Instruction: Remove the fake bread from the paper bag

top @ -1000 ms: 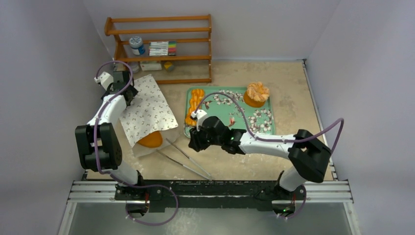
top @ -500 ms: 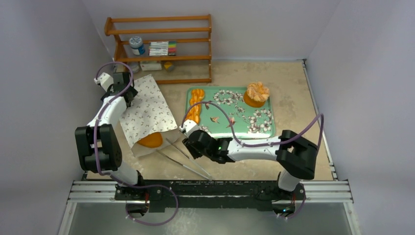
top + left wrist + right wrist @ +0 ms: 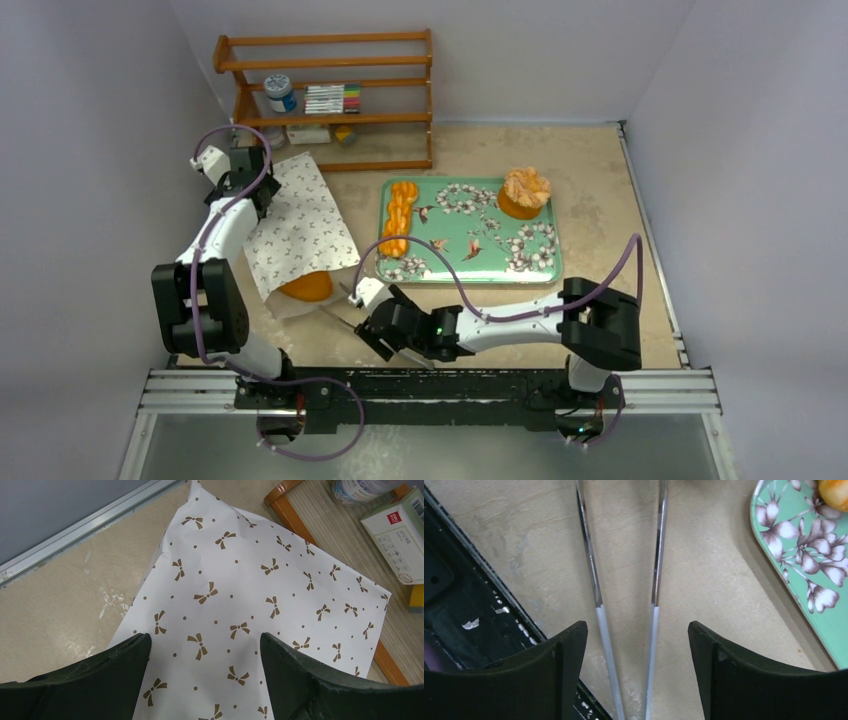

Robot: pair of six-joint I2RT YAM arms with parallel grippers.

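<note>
White paper bag beneath the left gripper, scattered with brown bows and tiny brown dots! That gripper is matte black. The right gripper is black too, and between its fingers run the tongs, mirror silver fading to pale grey nearer the gripper. To its right, the tray is mint green with white, dark-centred blossoms. A golden-orange bit of fake bread sits on it. The worktop is mottled beige.
</note>
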